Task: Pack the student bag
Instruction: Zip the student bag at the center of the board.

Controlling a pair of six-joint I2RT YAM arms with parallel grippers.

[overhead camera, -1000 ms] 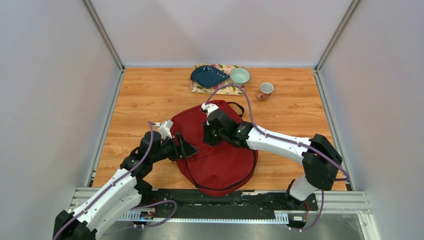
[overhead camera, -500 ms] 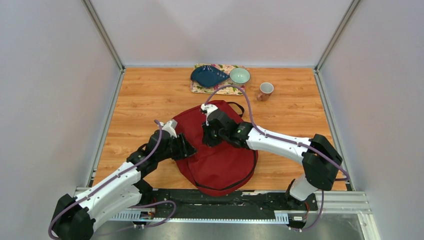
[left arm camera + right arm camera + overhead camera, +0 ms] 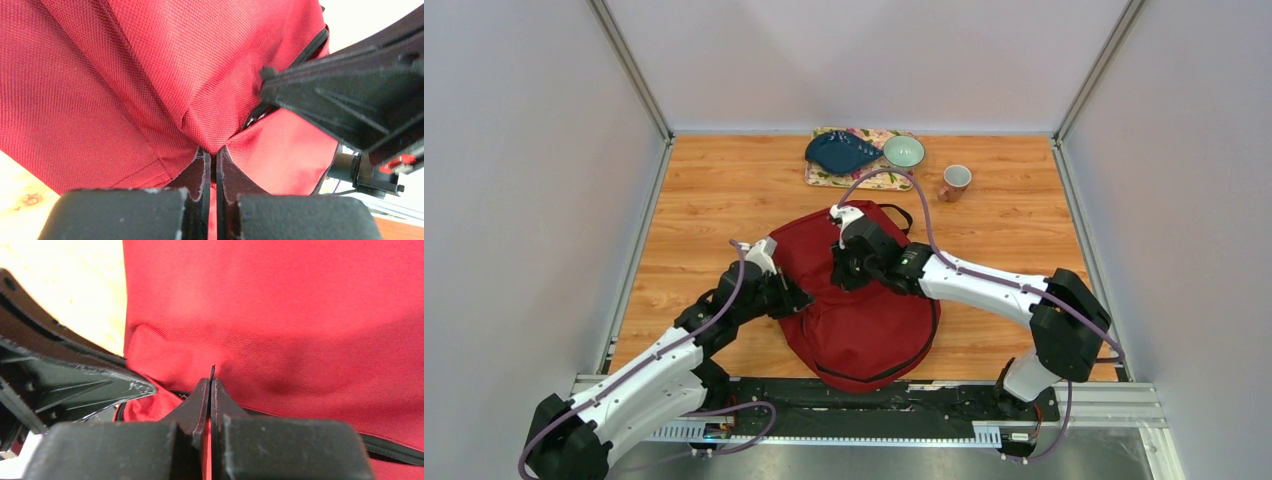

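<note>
Left hand [image 3: 213, 155] tight on student bag [image 3: 150, 75]

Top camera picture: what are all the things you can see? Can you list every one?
student bag: one, dark red, middle of the table
mat: one, flowery, far edge of the table
pouch: one, dark blue, on the mat
bowl: one, pale green, at the mat's right end
cup: one, pinkish brown, right of the mat
table: one, wood brown, under everything
left gripper: one, black, pinching the bag's left side
right gripper: one, black, pinching the bag's top
</note>
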